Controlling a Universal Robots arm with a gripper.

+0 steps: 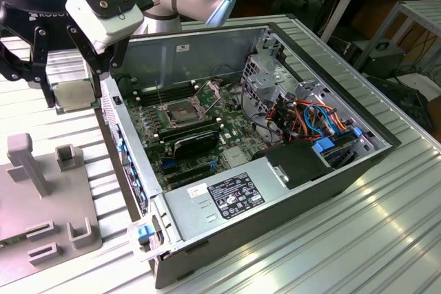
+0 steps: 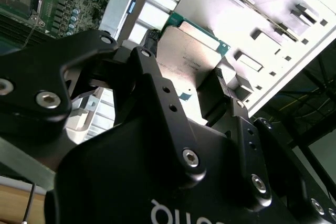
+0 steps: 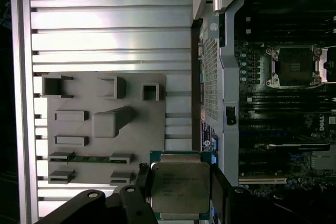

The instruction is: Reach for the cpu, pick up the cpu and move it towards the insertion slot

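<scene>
So the gripper [image 3: 181, 195] has its jaws closed on opposite edges of the cpu [image 3: 180, 186], carried in the air just outside the case wall, beside the grey fixture plate [image 3: 105, 124]. I'd guess it's light, stiff and fragile underneath, so edges are the right place. Further in, the insertion slot [image 1: 180, 111] sits open on the board.

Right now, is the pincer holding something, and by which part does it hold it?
Yes. The pincer holds the cpu, the flat square chip, by two opposite edges, one finger on each side. Its silvery top face is bare between them.
</scene>
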